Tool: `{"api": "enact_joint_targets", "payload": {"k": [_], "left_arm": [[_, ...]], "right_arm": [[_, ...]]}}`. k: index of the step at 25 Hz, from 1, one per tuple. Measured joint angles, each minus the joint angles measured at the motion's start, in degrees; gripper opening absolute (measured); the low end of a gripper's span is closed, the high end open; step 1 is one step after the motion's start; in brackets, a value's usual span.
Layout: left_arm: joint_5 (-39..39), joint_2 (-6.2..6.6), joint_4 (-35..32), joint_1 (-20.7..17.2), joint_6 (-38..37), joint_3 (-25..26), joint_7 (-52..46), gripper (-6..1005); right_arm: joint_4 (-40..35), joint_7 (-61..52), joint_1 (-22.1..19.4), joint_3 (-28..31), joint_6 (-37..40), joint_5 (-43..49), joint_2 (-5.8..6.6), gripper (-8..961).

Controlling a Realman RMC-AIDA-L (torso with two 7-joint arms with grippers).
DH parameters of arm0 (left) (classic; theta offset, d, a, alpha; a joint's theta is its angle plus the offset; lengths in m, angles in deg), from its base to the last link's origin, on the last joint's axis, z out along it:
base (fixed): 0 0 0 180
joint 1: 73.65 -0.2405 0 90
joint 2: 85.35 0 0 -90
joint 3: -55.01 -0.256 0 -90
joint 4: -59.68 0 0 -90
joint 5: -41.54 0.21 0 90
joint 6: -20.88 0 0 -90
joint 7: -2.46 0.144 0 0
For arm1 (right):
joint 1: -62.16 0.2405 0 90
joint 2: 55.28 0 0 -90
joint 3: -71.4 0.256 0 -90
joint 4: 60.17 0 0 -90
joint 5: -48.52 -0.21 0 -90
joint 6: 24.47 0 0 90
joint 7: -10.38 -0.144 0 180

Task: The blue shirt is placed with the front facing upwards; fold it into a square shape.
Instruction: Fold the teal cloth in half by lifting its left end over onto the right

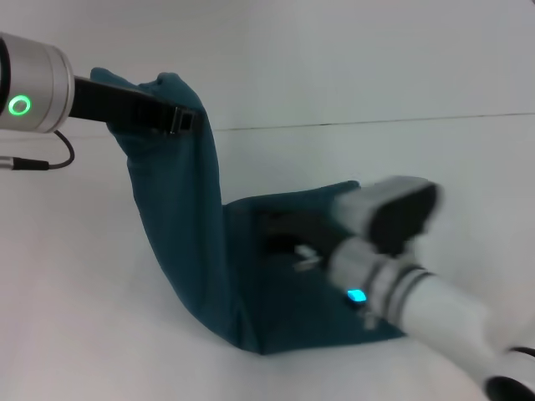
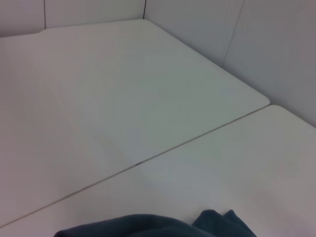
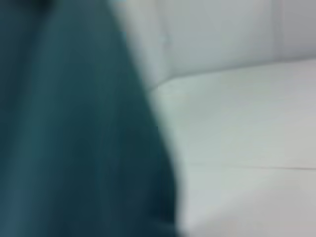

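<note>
The blue shirt [image 1: 192, 242] is half lifted: one end hangs high at the left and drapes down to a folded part lying flat on the white table [image 1: 84, 276]. My left gripper [image 1: 185, 119] is shut on the raised cloth at its top edge. My right gripper [image 1: 284, 238] reaches in from the lower right and sits low over the flat part of the shirt, blurred. A bit of teal cloth [image 2: 148, 227] shows in the left wrist view. The hanging cloth [image 3: 74, 123] fills half of the right wrist view.
A thin seam [image 1: 376, 123] runs across the white table behind the shirt, and it also shows as a seam line [image 2: 148, 160] in the left wrist view. White wall panels [image 2: 256, 44] stand behind the table's far edge.
</note>
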Motion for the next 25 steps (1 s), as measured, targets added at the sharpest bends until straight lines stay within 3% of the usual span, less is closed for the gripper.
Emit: {"api": "enact_joint_targets", "payload": {"k": [4, 7, 13, 19, 25], "left_arm": [[-0.9, -0.22, 0.9, -0.7, 2.2, -1.9, -0.2, 127], [-3.6, -0.23, 3.1, -1.0, 5.1, -4.0, -0.3, 128], [-7.5, -0.21, 9.0, -0.9, 11.4, -10.1, -0.3, 129], [-12.9, -0.21, 17.7, -0.6, 22.0, -18.3, -0.2, 130], [-19.8, -0.28, 29.8, 0.3, 36.3, -30.2, 0.7, 131]], "right_arm": [[-5.4, -2.2, -5.6, 2.4, 8.7, 0.0, 0.98, 19], [-14.0, -9.8, -8.0, 3.9, 15.3, -0.3, 1.3, 18], [-30.6, -24.3, -8.9, 5.7, 18.5, -0.5, 0.59, 17], [-35.7, -29.1, -10.4, 5.8, 20.4, -1.4, 0.64, 19], [-36.6, -29.3, -10.8, 5.8, 20.5, -2.0, 0.68, 20]]}}
